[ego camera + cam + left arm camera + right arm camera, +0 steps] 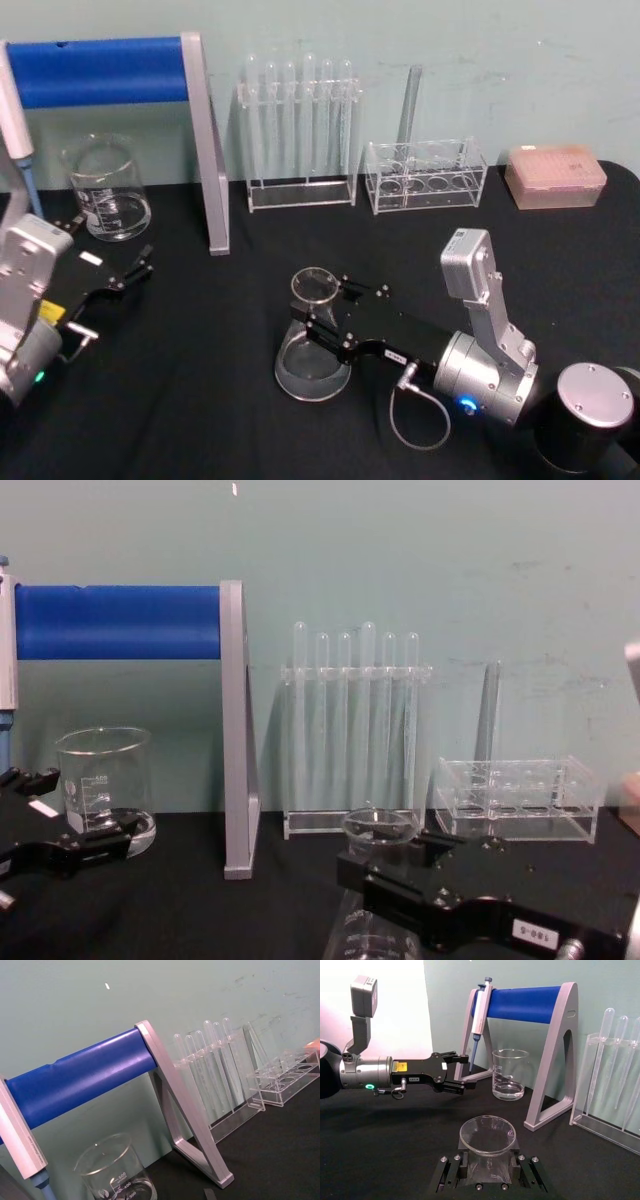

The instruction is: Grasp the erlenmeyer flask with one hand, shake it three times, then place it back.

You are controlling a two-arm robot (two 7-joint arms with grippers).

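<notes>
- The erlenmeyer flask stands upright on the black desk, near centre.
- The right gripper has its fingers around the flask's neck, apparently clamped.
- The left gripper hovers at the left by the beaker, fingers spread, empty.

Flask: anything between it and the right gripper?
Nothing visible. The right gripper already has its fingers on either side of the flask neck, with the flask standing on the table. The left gripper sits well off, by the beaker.

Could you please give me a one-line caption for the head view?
Right gripper closed on the erlenmeyer flask neck; left gripper idle near the beaker.
</notes>
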